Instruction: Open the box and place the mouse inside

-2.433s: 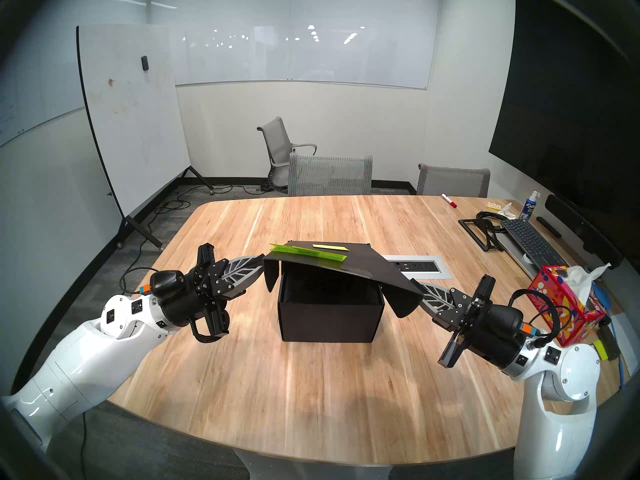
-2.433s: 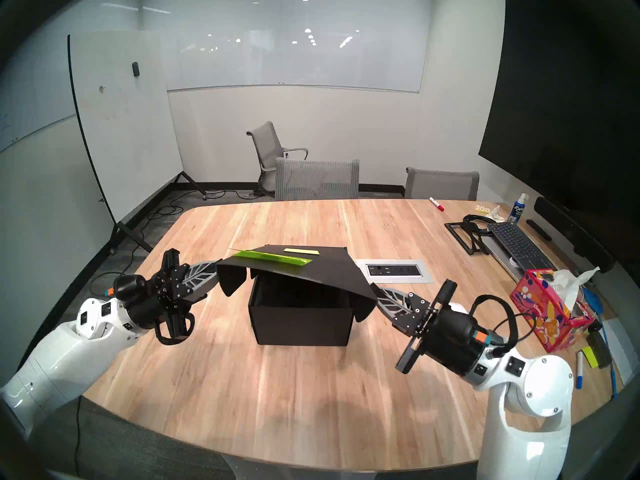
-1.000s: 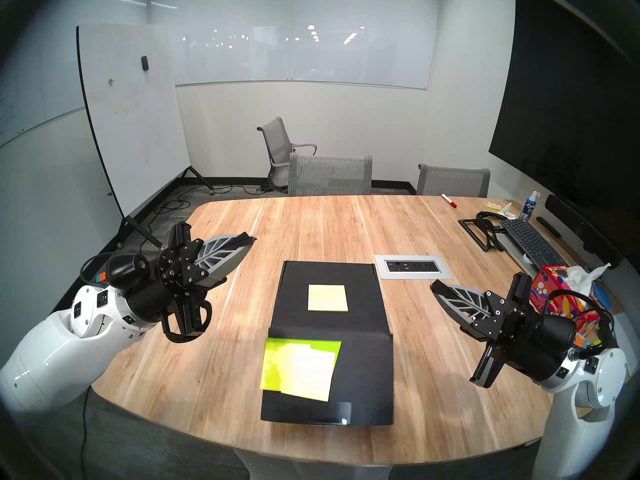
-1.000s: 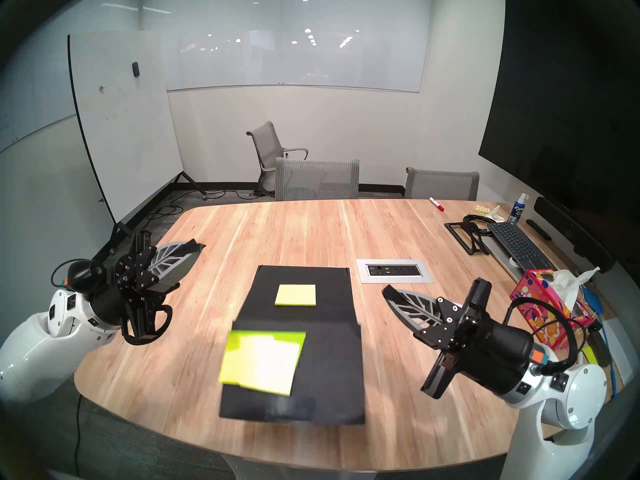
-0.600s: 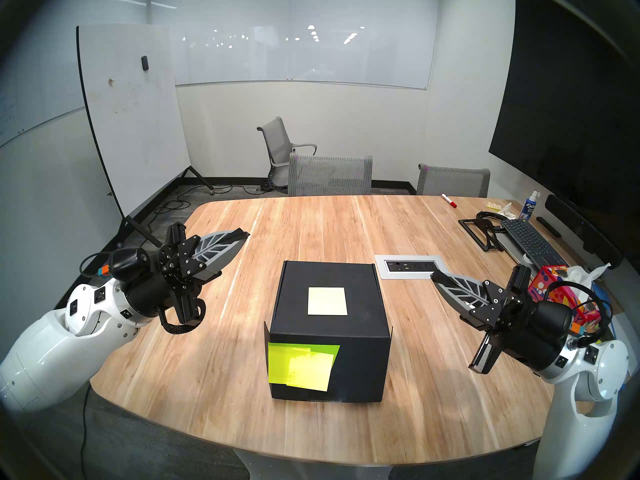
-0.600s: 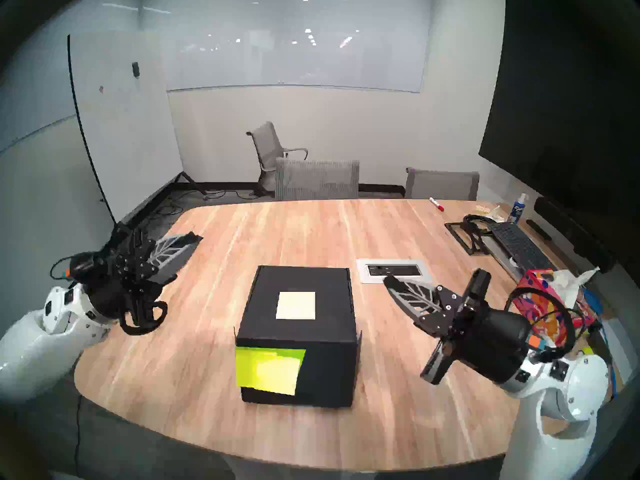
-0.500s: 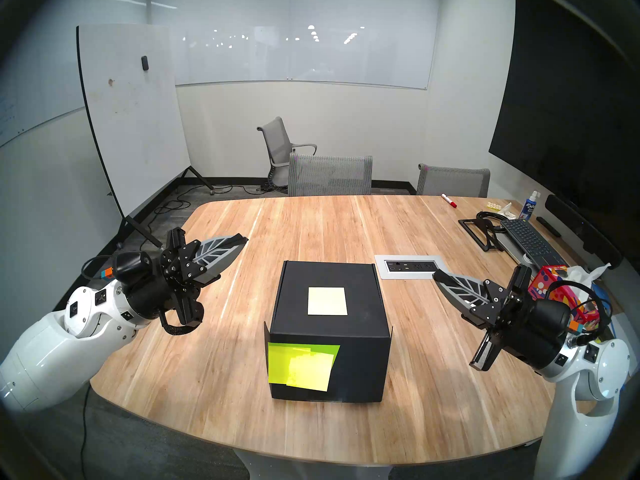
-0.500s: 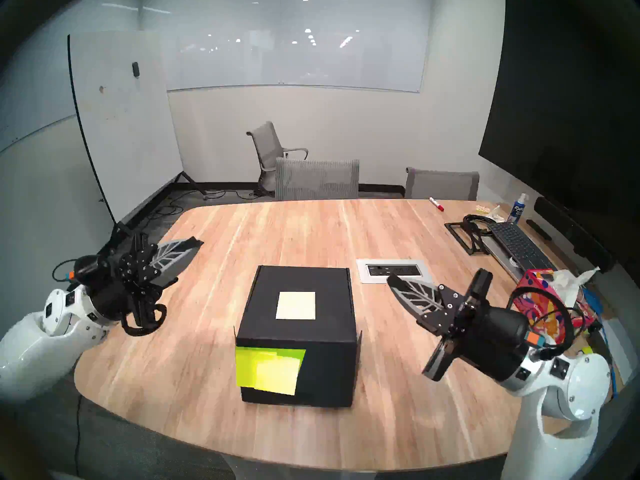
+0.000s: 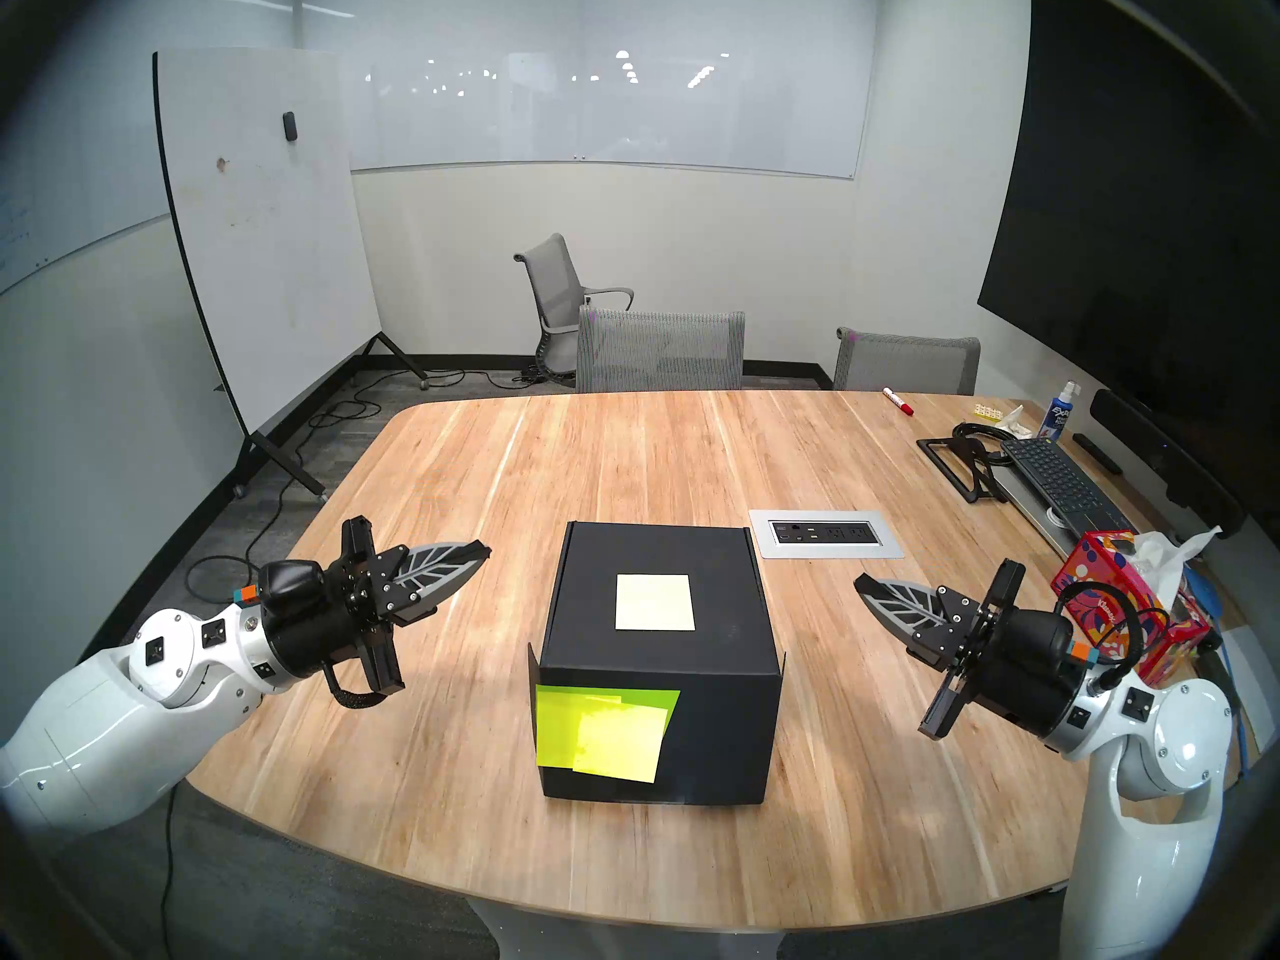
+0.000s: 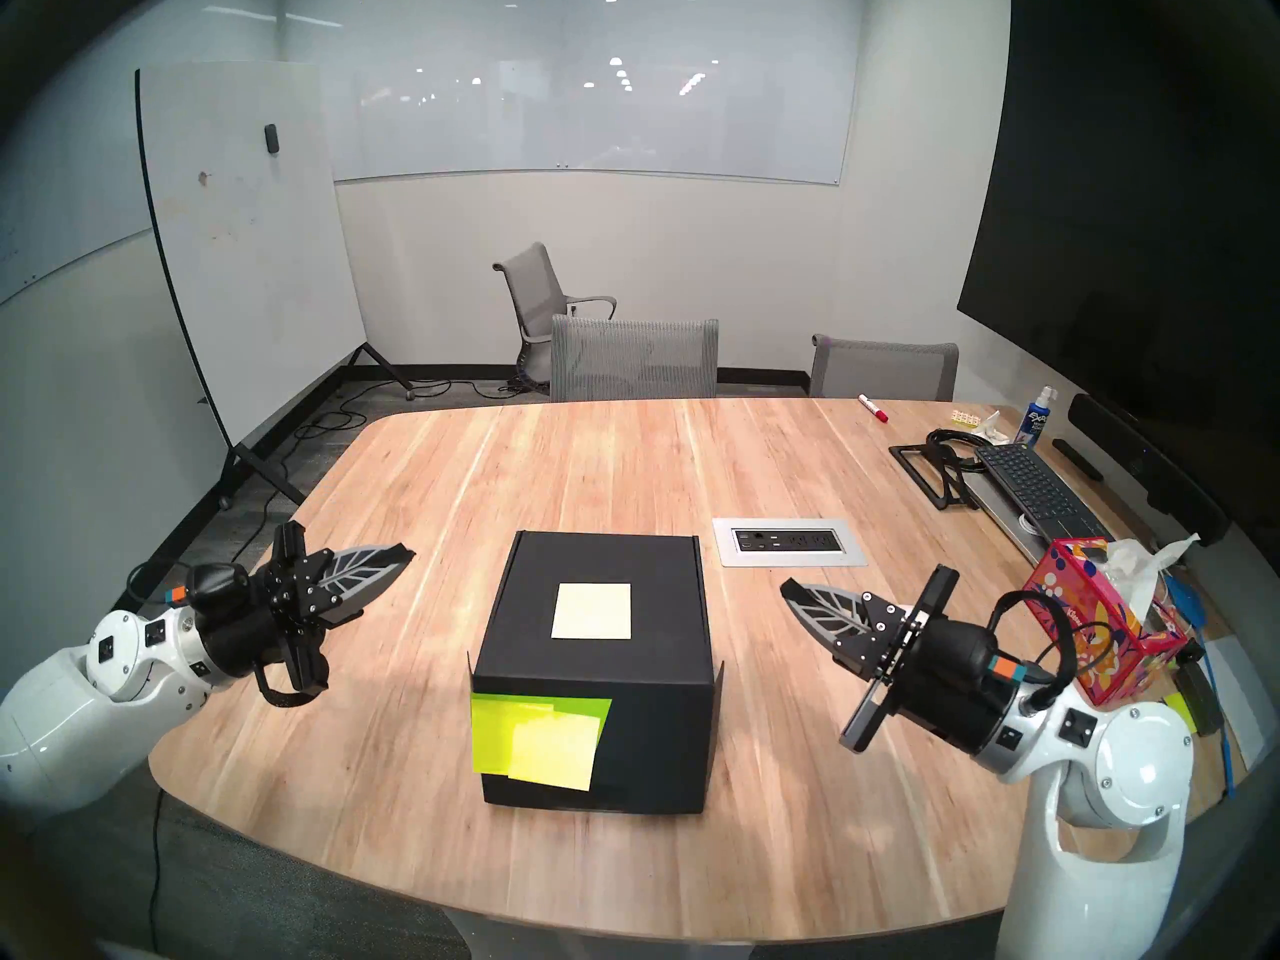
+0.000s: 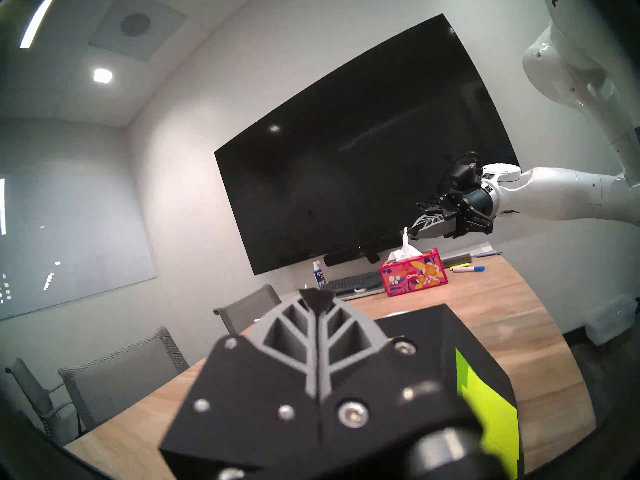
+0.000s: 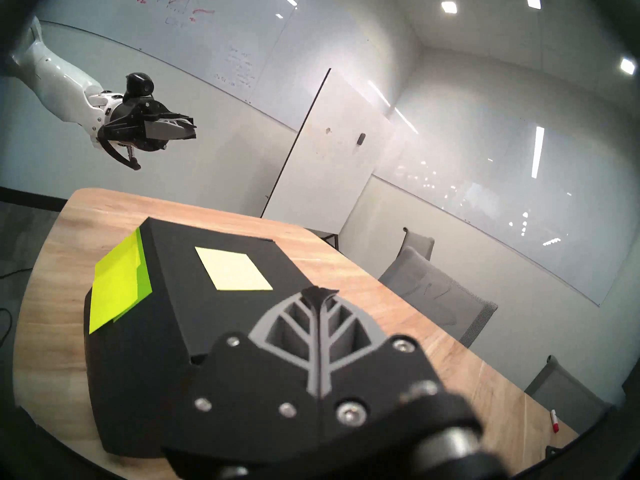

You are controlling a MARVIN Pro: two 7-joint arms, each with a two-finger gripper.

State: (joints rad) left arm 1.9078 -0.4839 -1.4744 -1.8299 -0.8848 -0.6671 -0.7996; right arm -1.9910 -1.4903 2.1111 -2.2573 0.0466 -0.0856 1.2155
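We are holding our left end effector [image 9: 478,550] up in the air, to the left of the black box [image 9: 658,661]. Its two fingers are pressed together and are pinching nothing. Its tip is pointing toward the right and a bit away from us.

We are holding our right end effector [image 9: 862,582] up in the air on the other side of the box. Its fingers are pressed together too, with nothing between them. Its tip is pointing toward the left and a bit away from us.

The box is sitting between our two end effectors, well apart from both. It is standing flat on the wooden table [image 9: 623,453], near the table's front edge. Its lid is lying shut. The box is close to a cube, a little longer going away from us than from side to side. The lid's front flap is hanging down the side that is facing us.

A pale square note [image 9: 654,602] is lying flat on top of the lid. Bright yellow-green sticky notes [image 9: 602,730] are sticking to the front side, toward our left end effector.

A pink tissue box [image 9: 1122,605] is sitting just behind our right end effector. A power outlet plate [image 9: 824,534] is lying in the table beyond the box, nearer to our right end effector.

We can see a sliver of the white mouse past the box in the left wrist view.
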